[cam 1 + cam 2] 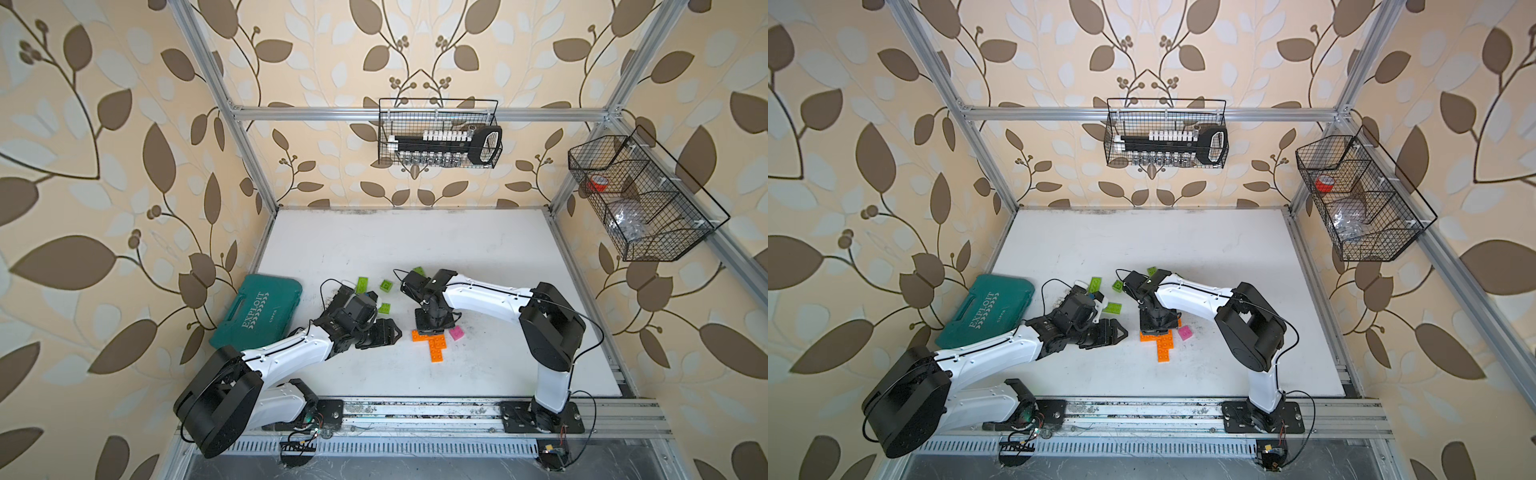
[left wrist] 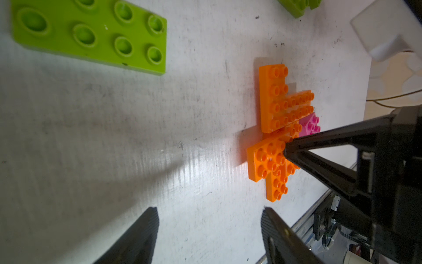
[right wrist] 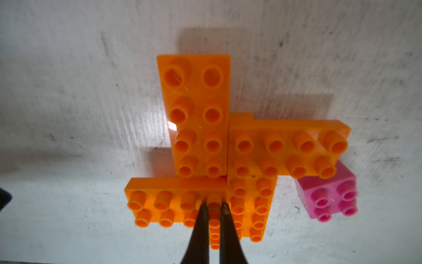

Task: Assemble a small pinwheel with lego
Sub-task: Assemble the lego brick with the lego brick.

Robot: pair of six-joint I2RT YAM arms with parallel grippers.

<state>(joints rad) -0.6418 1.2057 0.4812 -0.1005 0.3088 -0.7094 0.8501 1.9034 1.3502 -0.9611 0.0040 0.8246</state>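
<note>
The right gripper (image 3: 213,206) is standing closed, tips bearing down on the orange pinwheel (image 3: 201,114) directly beneath it, on a blade whose long axis is running along the jaws' closing line; whether a stud is being nipped is hard to tell. The left gripper (image 2: 209,212) is hanging open and empty nearby, nearer the loose lime-green bricks (image 1: 362,284) lying farther back on the scuffed white table (image 1: 395,249), with bare room around.

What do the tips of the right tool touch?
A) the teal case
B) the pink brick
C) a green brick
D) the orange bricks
D: in the right wrist view the tips of the shut right tool sit at a stud of the orange bricks, with the pink brick off to one side.
</note>
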